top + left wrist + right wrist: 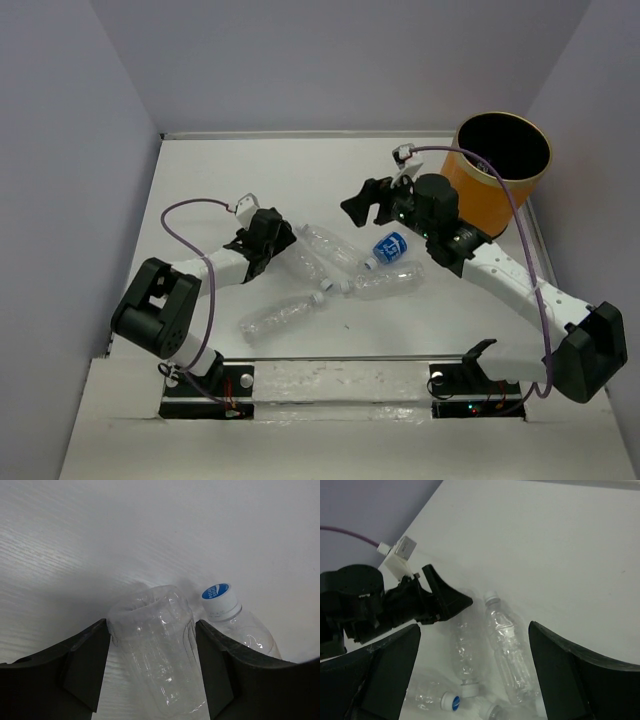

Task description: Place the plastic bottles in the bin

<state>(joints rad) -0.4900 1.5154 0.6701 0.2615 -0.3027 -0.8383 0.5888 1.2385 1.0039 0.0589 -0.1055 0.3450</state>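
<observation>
We see the left gripper (pixel 152 630) closed on the base of one bottle (pixel 155 650) lying on the table (pixel 250 170). The right gripper (pixel 473 630) hangs open above other bottles (pixel 507 650); the bin (pixel 478 200) stands far right.

In the left wrist view, the clear bottle (pixel 160 655) is cut off by the bottom edge, and the blue-capped bottle (pixel 235 622) is partly hidden by a finger (pixel 235 685). Seen from above, the bin (pixel 492 200) is partly covered by the right arm (pixel 470 250).
</observation>
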